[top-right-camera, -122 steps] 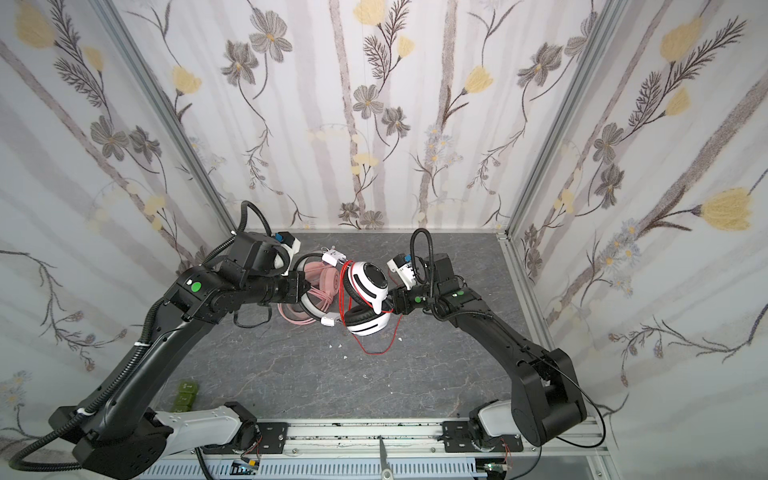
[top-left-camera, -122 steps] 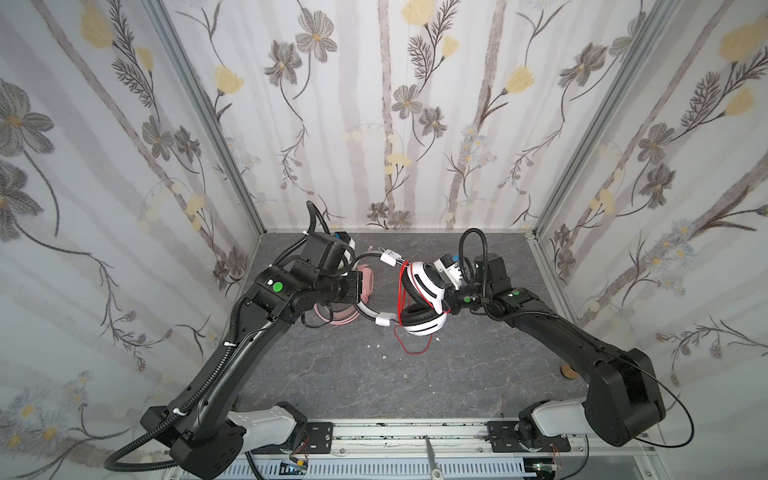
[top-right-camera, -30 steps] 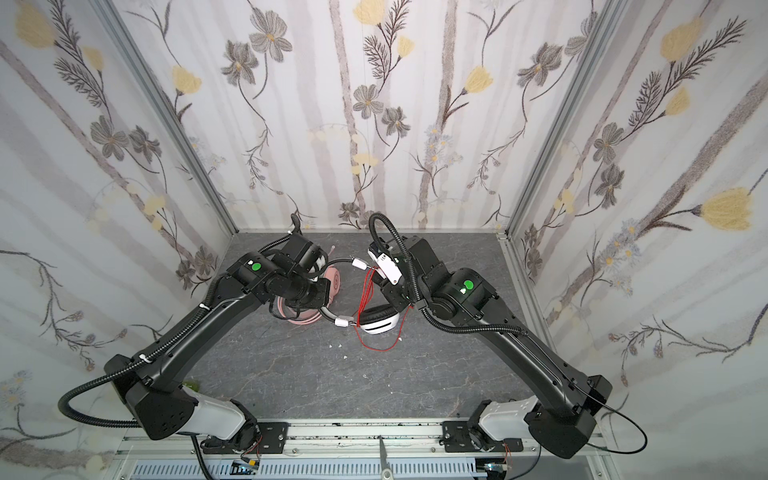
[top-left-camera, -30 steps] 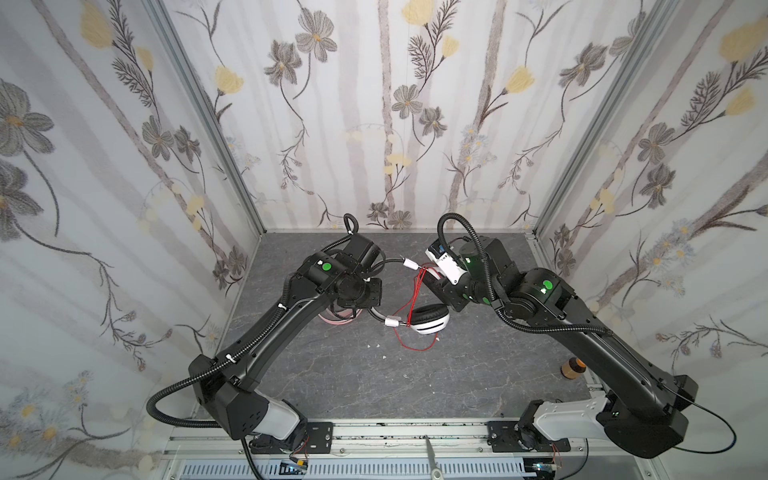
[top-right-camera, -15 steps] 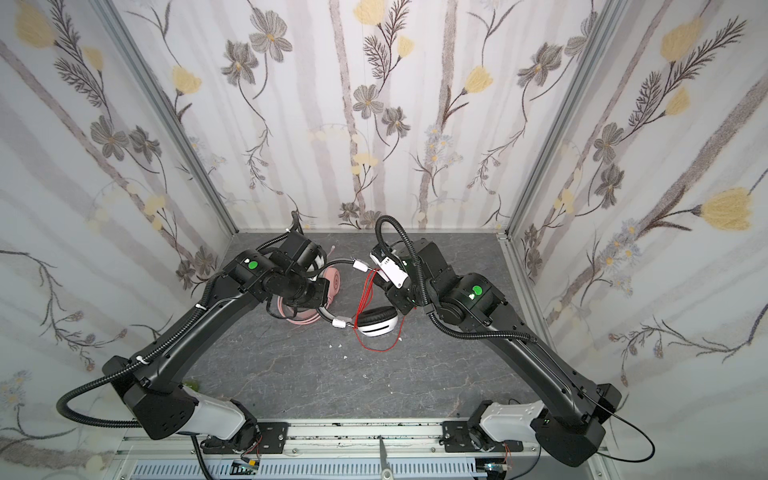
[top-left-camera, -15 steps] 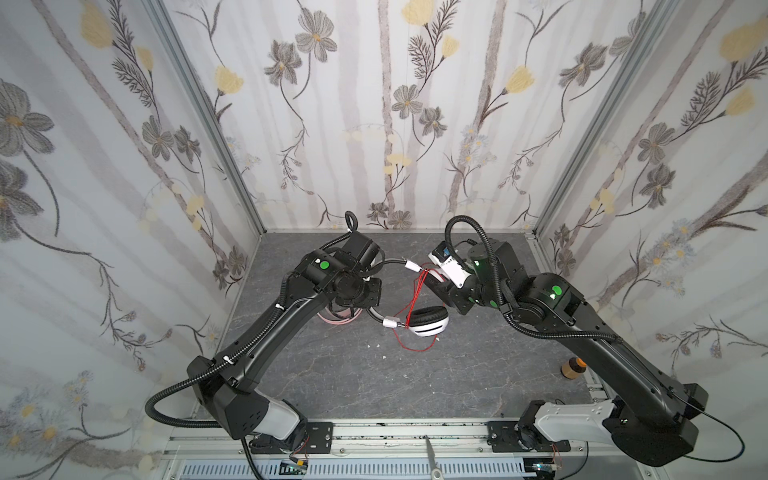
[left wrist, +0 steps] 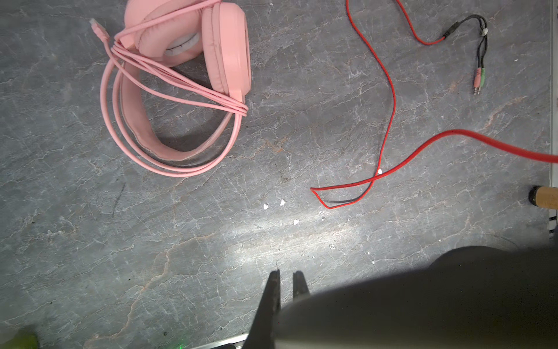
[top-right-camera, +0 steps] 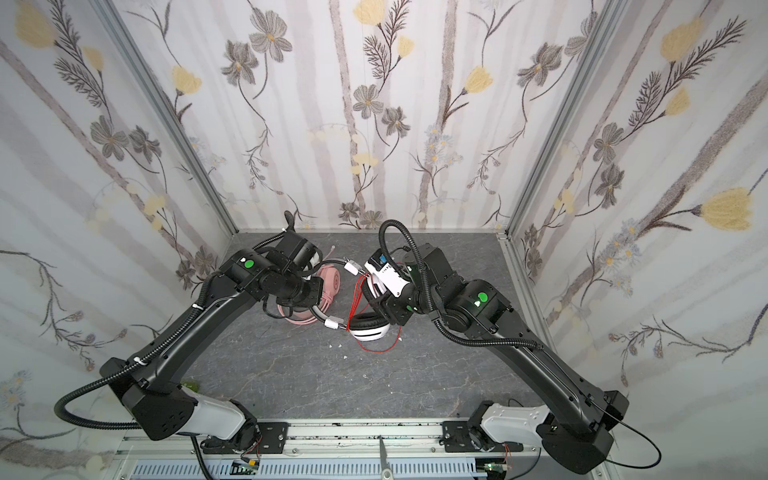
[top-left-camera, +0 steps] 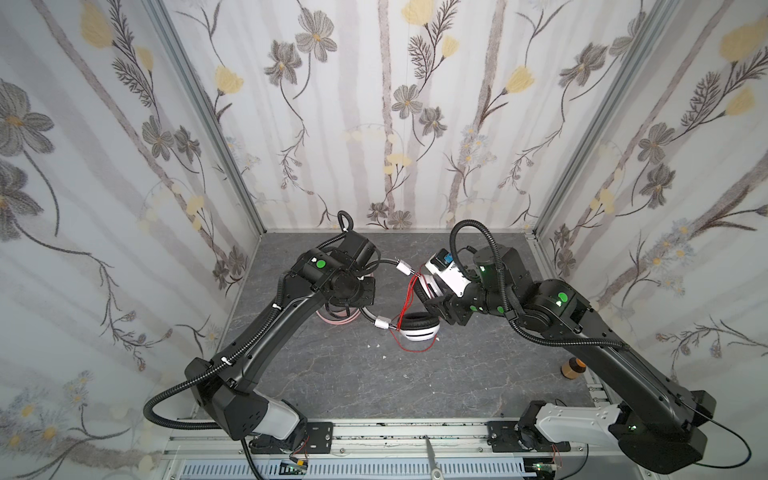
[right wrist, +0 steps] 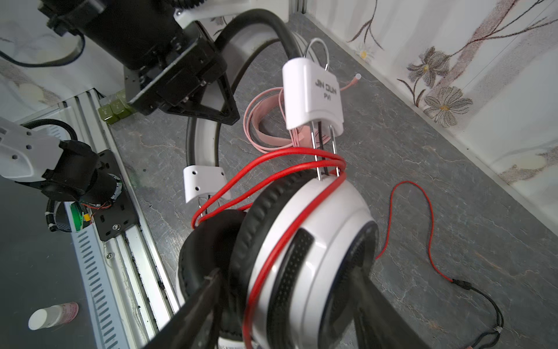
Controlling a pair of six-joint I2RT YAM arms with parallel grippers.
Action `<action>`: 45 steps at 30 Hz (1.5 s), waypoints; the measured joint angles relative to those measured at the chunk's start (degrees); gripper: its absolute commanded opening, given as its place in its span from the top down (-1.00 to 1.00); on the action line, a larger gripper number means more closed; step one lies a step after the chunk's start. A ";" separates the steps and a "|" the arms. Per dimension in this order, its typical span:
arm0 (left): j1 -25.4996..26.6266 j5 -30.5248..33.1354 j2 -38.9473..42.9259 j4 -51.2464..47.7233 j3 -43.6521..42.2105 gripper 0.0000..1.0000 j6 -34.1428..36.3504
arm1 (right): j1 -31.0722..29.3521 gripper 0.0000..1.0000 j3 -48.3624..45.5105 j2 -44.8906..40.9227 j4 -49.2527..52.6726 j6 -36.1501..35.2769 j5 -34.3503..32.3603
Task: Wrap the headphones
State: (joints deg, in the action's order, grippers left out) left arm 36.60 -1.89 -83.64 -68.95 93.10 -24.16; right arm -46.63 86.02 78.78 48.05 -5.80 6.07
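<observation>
Left gripper (left wrist: 285, 276) clenched on arched band (right wrist: 265, 19) of white-and-black headset (top-left-camera: 417, 330), right gripper (right wrist: 288, 270) straddling its glossy domed cup (right wrist: 332, 223), grip unclear; thin red cord (right wrist: 271, 154) loops its steel slider rods (right wrist: 314, 145)

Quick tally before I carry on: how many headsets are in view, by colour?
Pink headset: 1
White-and-black headset: 1
Total: 2
</observation>
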 measured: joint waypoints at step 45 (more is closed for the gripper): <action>-0.83 -5.81 4.07 -1.53 13.62 1.00 -13.11 | 14.01 -0.20 -48.78 12.02 -57.05 17.05 32.79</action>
State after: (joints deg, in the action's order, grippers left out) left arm 35.77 -7.70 -79.57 -70.48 106.72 -37.28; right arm -32.62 37.23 90.80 -8.99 11.25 38.85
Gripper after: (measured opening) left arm 0.073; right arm 0.597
